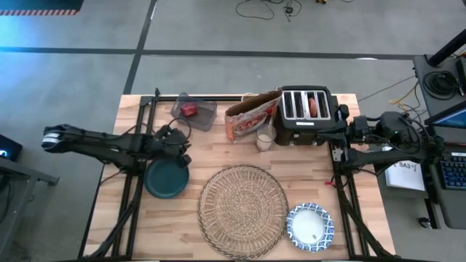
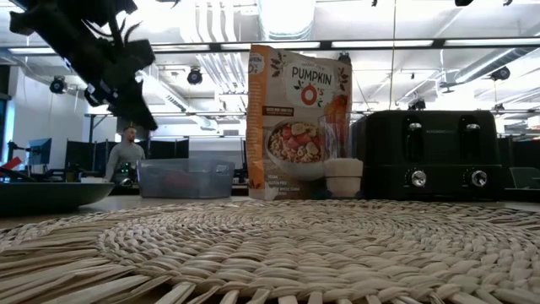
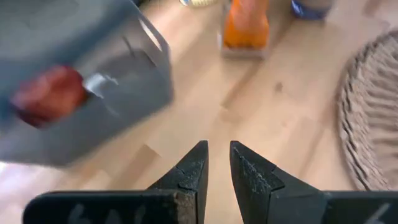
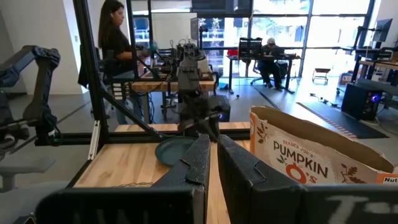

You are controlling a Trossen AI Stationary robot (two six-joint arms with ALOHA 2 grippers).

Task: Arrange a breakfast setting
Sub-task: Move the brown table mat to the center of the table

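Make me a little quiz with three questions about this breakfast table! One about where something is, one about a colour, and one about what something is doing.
1. Where does the patterned bowl sit?
A. on the woven placemat
B. on the bare table beside the placemat
C. on the toaster

2. What colour is the plate?
A. dark teal
B. red
C. yellow

3. What is the left gripper doing?
A. carrying the plate
B. carrying the cereal box
C. holding nothing

Answers: 1 B, the high view shows the bowl on wood just off the placemat's edge. 2 A, the plate looks dark teal from above. 3 C, the left wrist view shows only bare wood between its near-shut fingers.
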